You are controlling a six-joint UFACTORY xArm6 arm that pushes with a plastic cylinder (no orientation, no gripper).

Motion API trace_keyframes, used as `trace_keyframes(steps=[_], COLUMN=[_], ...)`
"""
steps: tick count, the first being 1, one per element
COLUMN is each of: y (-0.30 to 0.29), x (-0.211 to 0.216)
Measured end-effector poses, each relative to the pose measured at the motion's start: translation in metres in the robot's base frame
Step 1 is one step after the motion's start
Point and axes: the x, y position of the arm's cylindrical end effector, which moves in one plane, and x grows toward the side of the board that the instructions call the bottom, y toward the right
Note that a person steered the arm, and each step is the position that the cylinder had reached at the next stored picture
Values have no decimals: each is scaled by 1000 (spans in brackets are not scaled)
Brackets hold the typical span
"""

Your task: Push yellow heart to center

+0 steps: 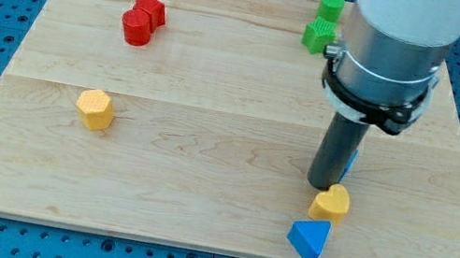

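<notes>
The yellow heart [331, 204] lies near the view's bottom right of the wooden board [208, 144]. My tip [324, 186] stands just above and to the left of it, touching or nearly touching its upper edge. A blue triangle block [309, 240] lies just below the heart. Another blue block [351, 161] is mostly hidden behind the rod.
A yellow hexagon block [95, 109] lies at the left. A red star [150, 9] and a red cylinder [136, 27] sit together at the upper left. A green cylinder [330, 5] and a green star [318, 36] sit at the top, beside the arm.
</notes>
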Motion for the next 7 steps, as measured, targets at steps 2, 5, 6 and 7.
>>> trace_keyframes(steps=[2, 5, 6, 7], y=[28, 0, -50, -96], x=[-5, 47, 37, 17])
